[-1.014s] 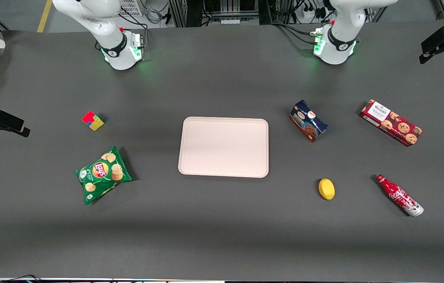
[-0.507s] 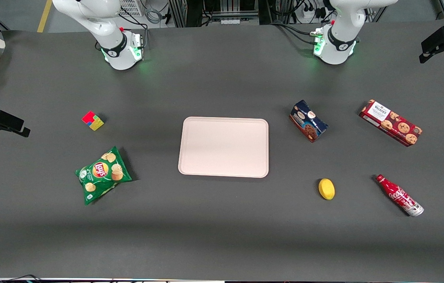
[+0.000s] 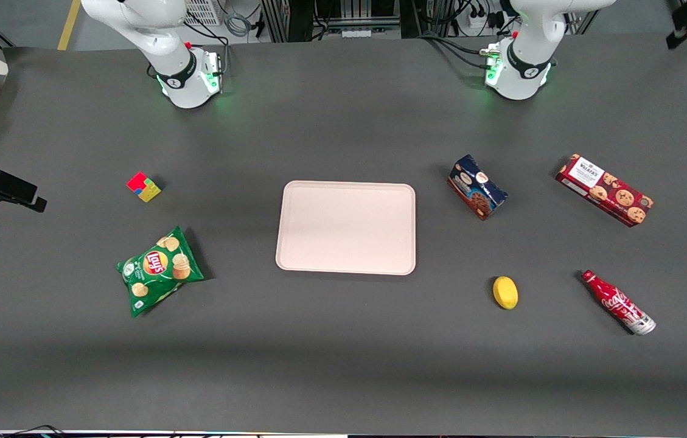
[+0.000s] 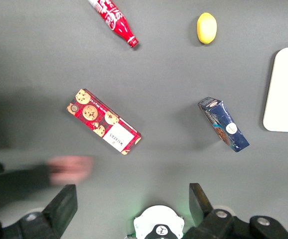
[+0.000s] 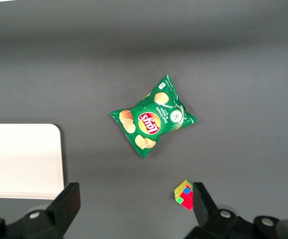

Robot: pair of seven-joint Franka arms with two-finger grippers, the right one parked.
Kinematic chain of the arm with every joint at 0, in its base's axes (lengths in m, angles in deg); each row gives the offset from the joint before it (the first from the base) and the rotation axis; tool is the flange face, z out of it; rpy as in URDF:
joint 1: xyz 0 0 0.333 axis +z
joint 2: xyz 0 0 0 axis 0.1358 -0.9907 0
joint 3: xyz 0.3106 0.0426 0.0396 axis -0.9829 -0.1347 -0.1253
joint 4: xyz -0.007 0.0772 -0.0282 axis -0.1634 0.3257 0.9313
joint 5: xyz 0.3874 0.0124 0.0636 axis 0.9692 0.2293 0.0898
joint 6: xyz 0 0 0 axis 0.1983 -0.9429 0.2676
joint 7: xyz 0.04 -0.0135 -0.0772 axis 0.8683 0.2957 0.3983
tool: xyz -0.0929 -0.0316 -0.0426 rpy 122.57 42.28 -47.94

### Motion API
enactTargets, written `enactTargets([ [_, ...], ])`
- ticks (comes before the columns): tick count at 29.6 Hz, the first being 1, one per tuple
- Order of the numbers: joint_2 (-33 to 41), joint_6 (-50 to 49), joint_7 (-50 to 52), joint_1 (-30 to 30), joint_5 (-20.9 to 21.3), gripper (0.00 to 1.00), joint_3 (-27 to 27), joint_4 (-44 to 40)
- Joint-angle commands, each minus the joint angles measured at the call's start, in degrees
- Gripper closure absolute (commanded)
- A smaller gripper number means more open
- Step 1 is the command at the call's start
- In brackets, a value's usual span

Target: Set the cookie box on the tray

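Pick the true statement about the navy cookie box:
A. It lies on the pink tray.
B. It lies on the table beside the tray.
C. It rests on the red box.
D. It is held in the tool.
B: the cookie box lies on the table beside the tray, while the tool hangs open high above it.

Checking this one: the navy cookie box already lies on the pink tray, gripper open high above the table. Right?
Not quite. The front view shows the cookie box on the table beside the tray, not on it. The gripper is open above the table, as you say.
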Motion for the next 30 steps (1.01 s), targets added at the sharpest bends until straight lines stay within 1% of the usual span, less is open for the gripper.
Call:
enactTargets([
  [1, -0.7, 5.7, 11.1, -1.4, -3.4, 0.00, 2.1, 7.7],
  [3, -0.8, 9.0, 14.2, -2.1, -3.6, 0.00, 2.5, 11.3],
  [6, -1.0, 14.6, 14.5, -2.5, -3.7, 0.00, 2.7, 18.8],
  [13, -1.0, 33.9, 15.2, -2.9, -3.7, 0.00, 3.2, 36.9],
  [16, -1.2, 42.1, 15.3, -3.0, -3.7, 0.00, 3.2, 42.9],
  [18, -2.8, 46.6, 15.3, -3.0, -3.7, 0.00, 3.3, 45.1],
  [23, -8.7, 53.5, 17.4, -3.2, -4.0, 0.00, 4.6, 45.7],
  [30, -12.7, 63.6, 22.5, -3.5, -4.0, 0.00, 6.9, 48.6],
])
